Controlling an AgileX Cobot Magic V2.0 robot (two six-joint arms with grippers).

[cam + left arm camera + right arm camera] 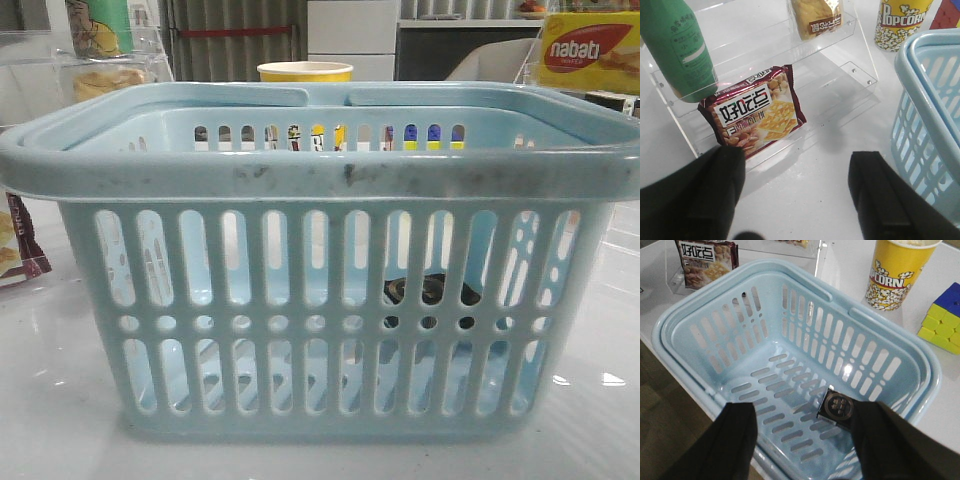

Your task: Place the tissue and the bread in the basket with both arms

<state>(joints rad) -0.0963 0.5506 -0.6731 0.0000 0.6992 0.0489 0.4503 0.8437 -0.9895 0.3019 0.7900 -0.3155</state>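
Small dark tissue (pixel 835 407) with pale ring lies in blue-grey basket (pixel 695 305); both tools' jaws apart.

The front view sits low and very close at the counter's near edge, looking level and forward so the basket (pixel 330 300) fills almost the whole picture. The left wrist view looks steeply down from close above the counter (pixel 810 175) beside the basket, taking in a clear display rack (pixel 765 65) and the basket's rim, outer wall and part of its inside. The right wrist view looks down from directly above into the basket; both wrist views share the popcorn cup (pixel 892 270) and the biscuit packet (pixel 754 112).
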